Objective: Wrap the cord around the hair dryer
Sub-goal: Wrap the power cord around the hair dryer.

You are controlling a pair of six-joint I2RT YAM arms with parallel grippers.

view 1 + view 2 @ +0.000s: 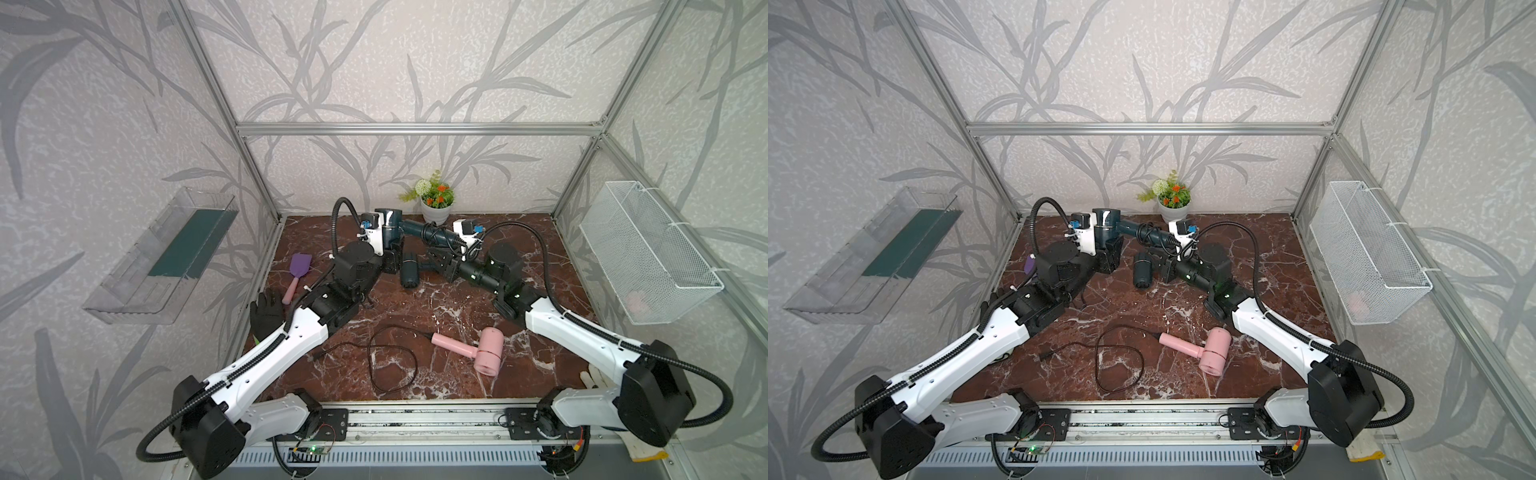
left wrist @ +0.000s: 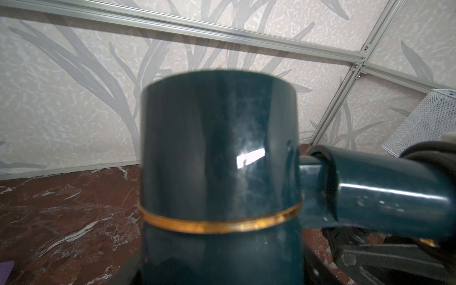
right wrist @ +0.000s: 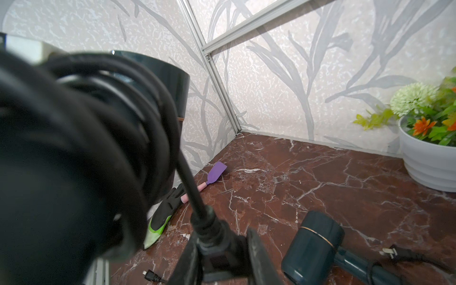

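A dark teal hair dryer (image 1: 390, 219) (image 1: 1105, 219) is held off the table near the back wall. My left gripper (image 1: 390, 245) (image 2: 222, 274) is shut on its barrel (image 2: 219, 148), which fills the left wrist view. Its handle (image 2: 394, 197) points to the right. The black cord (image 1: 430, 233) (image 1: 1147, 233) (image 3: 111, 111) lies in several coils around that handle. My right gripper (image 1: 436, 253) (image 3: 219, 266) is shut on the cord's plug (image 3: 217, 246), just beside the coils.
A second teal dryer (image 1: 409, 270) (image 3: 313, 246) lies on the marble below the arms. A pink dryer (image 1: 482, 347) with a loose cord (image 1: 390, 361) lies in front. Flower pot (image 1: 435, 208) at the back, purple spatula (image 1: 297, 270) and black glove (image 1: 266, 311) on the left.
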